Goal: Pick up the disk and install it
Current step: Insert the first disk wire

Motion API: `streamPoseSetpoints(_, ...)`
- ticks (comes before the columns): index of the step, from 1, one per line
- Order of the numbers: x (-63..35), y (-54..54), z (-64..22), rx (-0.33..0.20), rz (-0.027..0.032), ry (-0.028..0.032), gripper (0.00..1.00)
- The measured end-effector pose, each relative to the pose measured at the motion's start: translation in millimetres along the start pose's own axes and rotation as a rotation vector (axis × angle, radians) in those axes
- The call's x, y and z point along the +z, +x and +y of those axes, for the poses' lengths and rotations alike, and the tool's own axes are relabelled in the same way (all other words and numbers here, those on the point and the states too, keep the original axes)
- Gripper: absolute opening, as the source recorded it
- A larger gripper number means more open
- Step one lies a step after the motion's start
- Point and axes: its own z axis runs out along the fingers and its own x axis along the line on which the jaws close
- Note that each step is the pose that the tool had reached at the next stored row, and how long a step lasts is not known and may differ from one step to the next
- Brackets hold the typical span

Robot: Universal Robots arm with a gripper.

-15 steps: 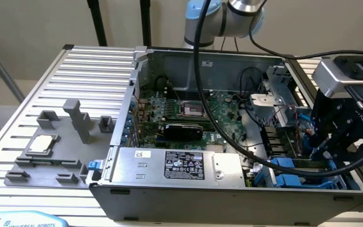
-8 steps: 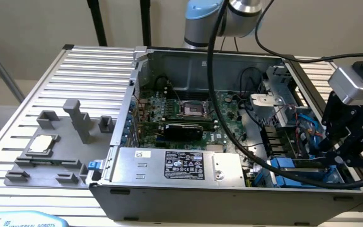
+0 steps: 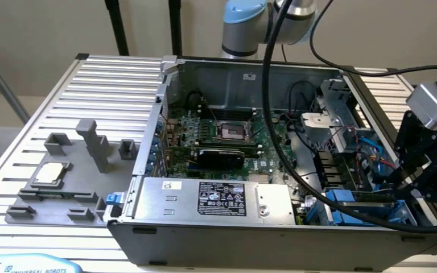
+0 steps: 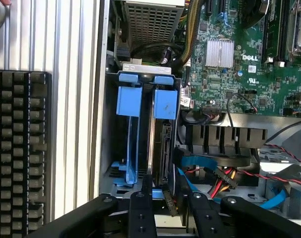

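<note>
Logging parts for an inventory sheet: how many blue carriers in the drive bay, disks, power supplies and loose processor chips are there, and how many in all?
Blue carriers: 2
Disk: 1
Power supply: 1
Processor chip: 1
Total: 5

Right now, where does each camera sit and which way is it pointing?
Exterior view: off the arm, above the open computer case, looking down into it; the arm and gripper show.
Wrist view: on the wrist, looking down along the gripper at the disk standing in the drive bay; the gripper's black links show.
Shared: the green motherboard, the disk's blue carrier and the bay.
</note>
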Motion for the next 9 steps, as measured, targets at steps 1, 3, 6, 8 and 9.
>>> streamPoseSetpoints(1, 0.7, 0.1, -0.2, -0.005, 0.0001, -0.0003, 0.33)
streamPoseSetpoints(3, 2.8, 0.3, -0.5, -0.018, -0.0010, -0.0009, 0.33)
streamPoseSetpoints(6, 4.5, 0.4, -0.8, -0.036, -0.0056, -0.0016, 0.33)
streamPoseSetpoints(8, 4.5, 0.4, -1.3, -0.045, -0.0084, -0.0020, 0.33)
streamPoseSetpoints(9, 4.5, 0.4, -1.6, -0.048, -0.0094, -0.0021, 0.33)
